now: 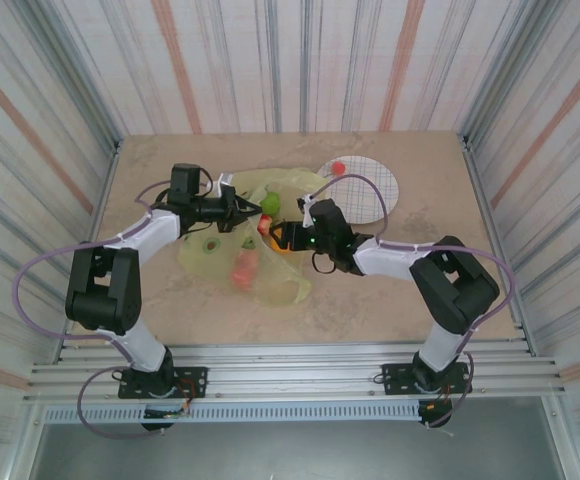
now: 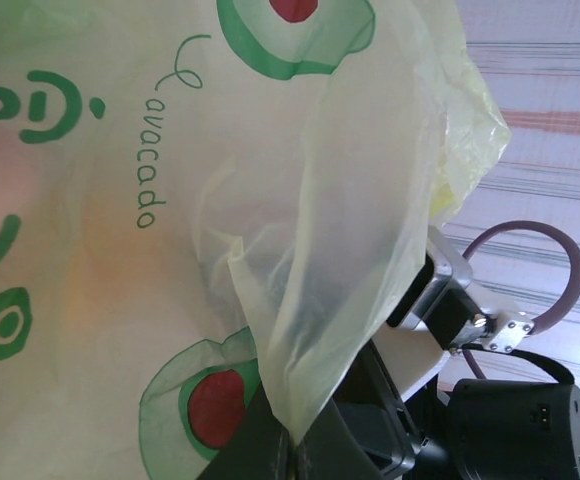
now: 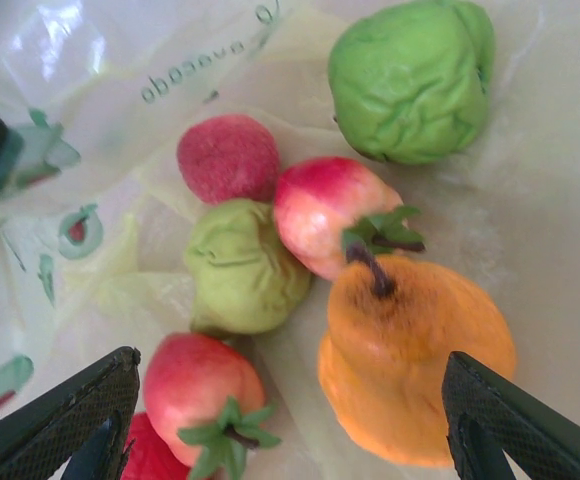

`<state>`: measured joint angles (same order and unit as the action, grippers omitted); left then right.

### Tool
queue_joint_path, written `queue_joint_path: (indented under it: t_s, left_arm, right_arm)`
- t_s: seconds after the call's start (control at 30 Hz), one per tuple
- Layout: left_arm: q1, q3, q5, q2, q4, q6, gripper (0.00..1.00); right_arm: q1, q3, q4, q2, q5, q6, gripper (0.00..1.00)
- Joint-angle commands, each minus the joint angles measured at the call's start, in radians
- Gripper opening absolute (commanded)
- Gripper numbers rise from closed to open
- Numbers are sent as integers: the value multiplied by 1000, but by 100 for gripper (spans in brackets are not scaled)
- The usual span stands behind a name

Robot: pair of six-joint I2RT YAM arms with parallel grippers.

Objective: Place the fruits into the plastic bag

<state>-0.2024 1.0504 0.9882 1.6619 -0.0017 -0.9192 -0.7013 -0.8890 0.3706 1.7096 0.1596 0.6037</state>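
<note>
1. Above the desk [image 1: 350, 300], top camera:
   - A thin translucent yellow-green plastic bag [image 1: 260, 285] with avocado prints lies crumpled mid-desk, between the two arms.
   - The left gripper [image 1: 253, 212] is clamped on the upper film at the bag's mouth.
   - A green fruit [image 1: 270, 203] sits just beside its tip.
   - The right gripper [image 1: 273, 236] points at the bag from the right, with an orange fruit [image 1: 288, 240] at its fingers. Contact can't be told from here.
   - A red fruit [image 1: 245, 268] shows in the bag nearer the arm bases.
   - A white grid-patterned round plate [image 1: 370, 195] sits just right of the bag, with a small red fruit [image 1: 338, 166] on its far rim.

2. Left wrist camera:
   - The left gripper [image 2: 292, 452] is closed, pinching a fold of the plastic bag [image 2: 170, 230].
   - The film drapes across most of the frame, showing "avocado" lettering and green-ringed red motifs.
   - A purple cable loop [image 2: 530, 250] is at lower right.

3. Right wrist camera:
   - The right gripper [image 3: 292, 362] is open with its jaws wide.
   - The orange fruit [image 3: 410, 360], pear-shaped here, lies between them, nearer the right finger, with a gap on the left side.
   - All the fruit rests on the plastic bag [image 3: 170, 90] film.
   - A red-and-yellow apple [image 3: 320, 210] with green leaves touches the orange fruit's stem end.
   - A yellow-green crumpled fruit [image 3: 245, 275] touches that apple.
   - A dark red round fruit [image 3: 228, 158] sits just beyond the two.
   - The green fruit [image 3: 410, 80], wrinkled, sits apart at top right.
   - A leafy red fruit [image 3: 195, 380] lies near the left finger.
</note>
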Motion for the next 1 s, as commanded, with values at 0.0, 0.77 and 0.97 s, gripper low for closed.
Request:
queue_joint_path:
  t_s: [0.0,0.77,0.97]
  left_arm:
    - [11,-11,29,-26,8,-7,0]
    - [11,-14,30,-27,13,-11,0]
    - [11,-14,31,-27,13,-10,0]
  right_arm:
    - [4,19,-74,-76,-50,-71,80]
    - [87,88,-127,-17,-72,77,72]
    - [110,52,-9,86,-52,111,61]
